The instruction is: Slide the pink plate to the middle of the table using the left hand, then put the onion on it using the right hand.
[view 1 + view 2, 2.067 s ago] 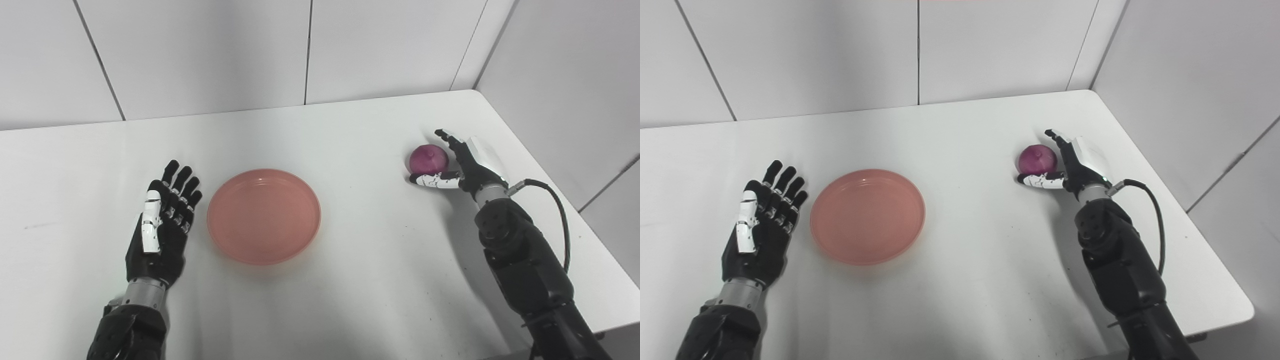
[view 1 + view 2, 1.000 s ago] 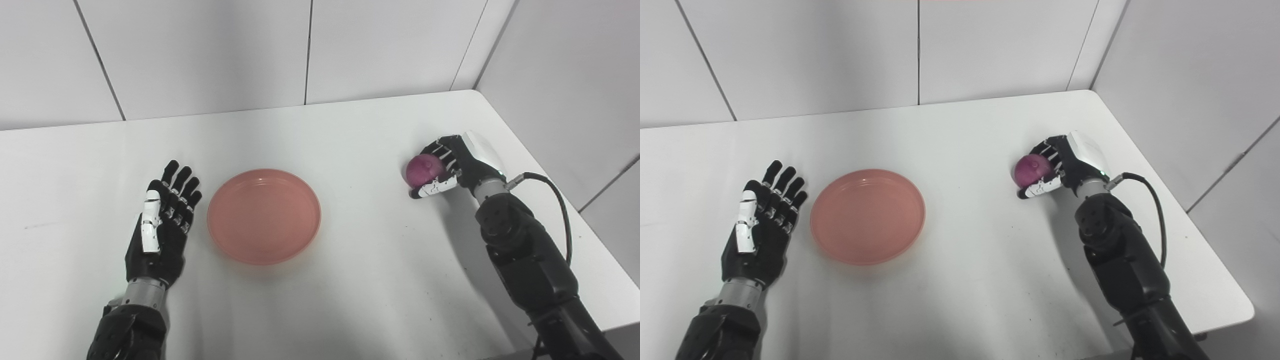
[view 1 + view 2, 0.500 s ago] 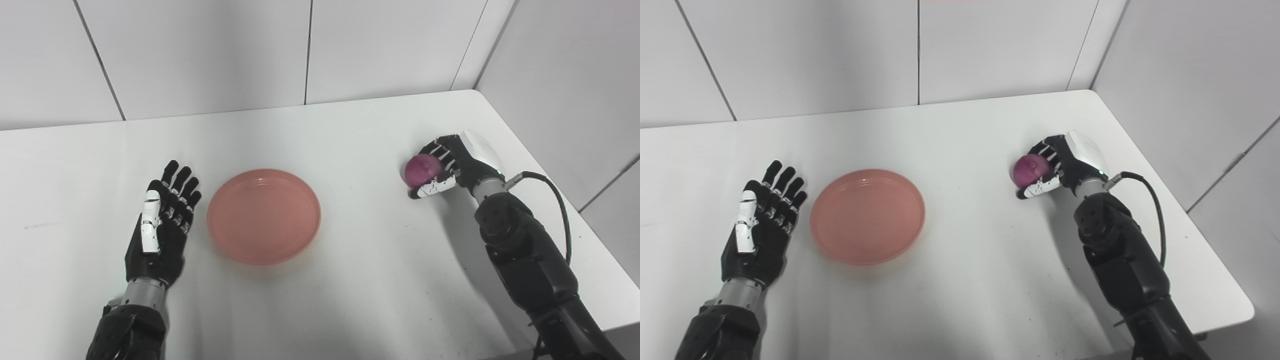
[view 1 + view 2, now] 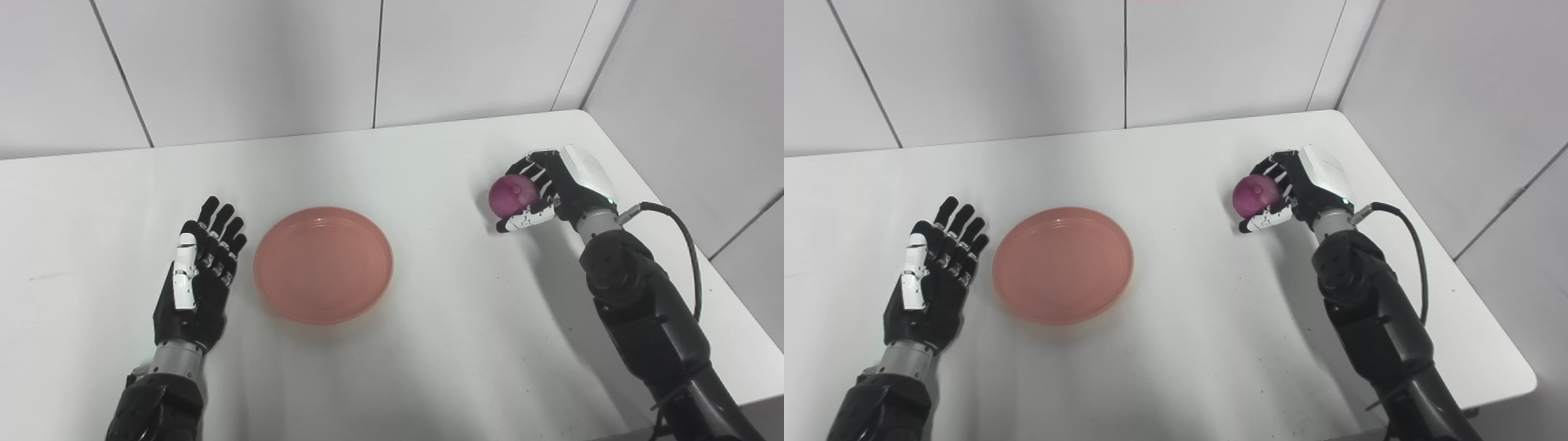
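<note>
A round pink plate lies on the white table, left of its middle. My left hand lies flat and open on the table just left of the plate, apart from it. My right hand is at the right side of the table, shut on a purple-red onion. It holds the onion a little above the tabletop, with fingers around its far side and the thumb along its near side. The same hand and onion show in the right eye view.
Grey wall panels stand along the back and right sides of the table. The table's right edge runs close beside my right arm. A black cable loops off the right wrist.
My right hand closed around the onion, then lifted it slightly and moved it a little left. The left hand and the plate have not moved.
</note>
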You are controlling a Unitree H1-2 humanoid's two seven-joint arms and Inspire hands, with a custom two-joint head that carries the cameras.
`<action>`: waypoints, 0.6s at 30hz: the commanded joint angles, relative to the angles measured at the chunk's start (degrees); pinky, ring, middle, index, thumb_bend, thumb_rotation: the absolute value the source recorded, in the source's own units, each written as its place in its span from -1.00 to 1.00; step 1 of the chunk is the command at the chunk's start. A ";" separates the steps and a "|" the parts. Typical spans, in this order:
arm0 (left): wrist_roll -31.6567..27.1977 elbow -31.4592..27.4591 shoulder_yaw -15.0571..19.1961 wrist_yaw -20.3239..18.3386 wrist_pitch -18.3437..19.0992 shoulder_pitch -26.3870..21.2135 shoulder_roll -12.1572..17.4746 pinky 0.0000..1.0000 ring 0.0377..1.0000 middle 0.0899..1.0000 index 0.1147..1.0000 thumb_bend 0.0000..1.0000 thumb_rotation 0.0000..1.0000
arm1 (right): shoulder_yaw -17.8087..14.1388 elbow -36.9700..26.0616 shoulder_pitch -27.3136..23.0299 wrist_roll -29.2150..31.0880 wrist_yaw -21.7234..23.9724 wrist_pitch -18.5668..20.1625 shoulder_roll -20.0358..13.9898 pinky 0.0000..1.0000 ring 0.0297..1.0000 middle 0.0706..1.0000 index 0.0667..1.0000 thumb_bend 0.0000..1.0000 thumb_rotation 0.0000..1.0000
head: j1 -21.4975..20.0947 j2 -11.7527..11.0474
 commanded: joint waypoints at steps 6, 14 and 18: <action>0.57 1.05 -0.23 0.72 2.06 1.43 -0.11 0.97 0.94 0.95 0.90 -0.11 1.00 | 0.04 -5.26 -3.09 -2.04 0.56 -0.13 -0.63 -0.22 -0.09 0.00 -0.10 0.03 -0.74 | 0.30 -0.14; 0.90 1.68 -0.46 0.60 1.24 1.40 -0.22 0.98 0.94 0.95 0.90 -0.10 1.00 | 1.40 -7.70 -4.69 -2.83 1.54 -1.58 0.16 -0.29 -0.16 -0.05 -0.10 0.03 -0.74 | 0.94 -0.20; 1.33 1.45 -0.62 1.15 1.34 1.49 -0.56 0.97 0.93 0.94 0.88 -0.09 1.00 | 2.93 -8.94 -5.94 -4.56 2.39 -0.46 1.23 -0.38 -0.25 -0.11 -0.10 0.03 -0.73 | 1.32 -0.27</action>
